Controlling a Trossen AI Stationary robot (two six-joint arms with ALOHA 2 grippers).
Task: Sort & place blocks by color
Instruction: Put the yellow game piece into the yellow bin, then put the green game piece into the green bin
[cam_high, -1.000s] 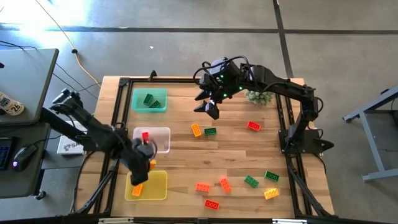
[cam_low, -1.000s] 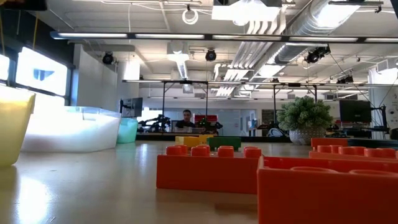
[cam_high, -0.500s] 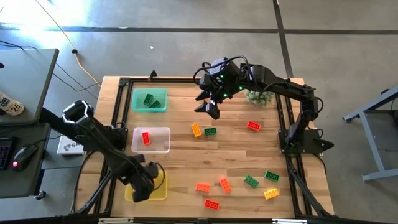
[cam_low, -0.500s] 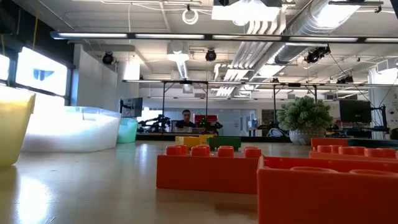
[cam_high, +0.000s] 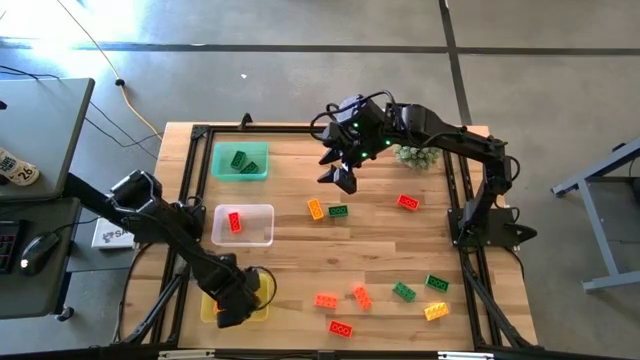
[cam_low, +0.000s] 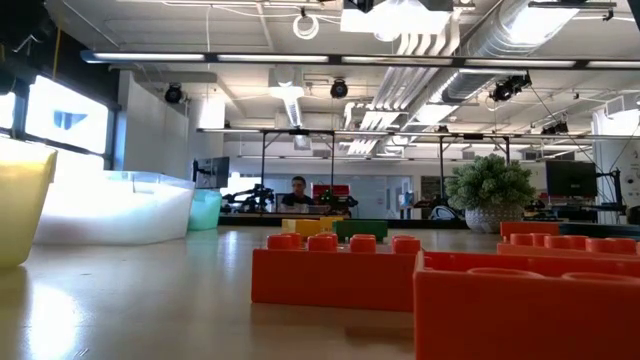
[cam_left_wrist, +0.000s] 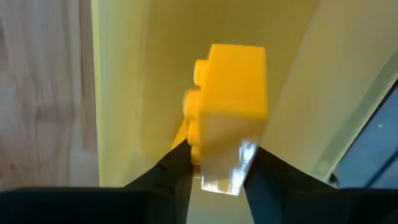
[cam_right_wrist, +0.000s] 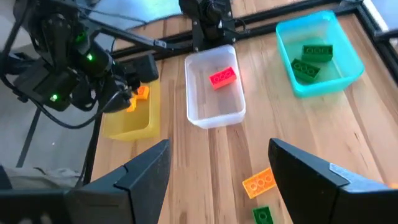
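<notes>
Hovering over the yellow tray (cam_high: 262, 308) at the worktop's near-left corner, the left end effector (cam_left_wrist: 214, 171) has an orange-yellow block (cam_left_wrist: 231, 93) between its fingertips, though whether it is clamped or just released cannot be told. Such blocks (cam_high: 359, 296) look light, rigid and slick, best pinched across flat sides. Only the left wrist view shows that block close. Further right, the right end effector (cam_high: 339, 176) hangs with fingers apart above the worktop (cam_high: 380, 250).
</notes>
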